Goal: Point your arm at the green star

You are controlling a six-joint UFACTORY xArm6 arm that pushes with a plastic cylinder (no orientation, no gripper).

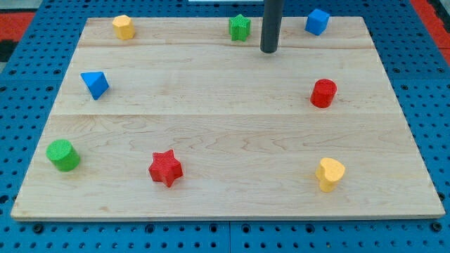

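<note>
The green star [240, 27] sits near the view's top edge of the wooden board, a little right of centre. My tip [268, 50] is the lower end of the dark rod, which comes down from the view's top. It stands just right of the green star and slightly below it, with a small gap between them.
A yellow block [123, 27] is at the top left and a blue cube [317, 22] at the top right. A blue triangle block [94, 84], a green cylinder [62, 154], a red star [166, 168], a yellow heart [329, 173] and a red cylinder [323, 93] lie around the wooden board [225, 140].
</note>
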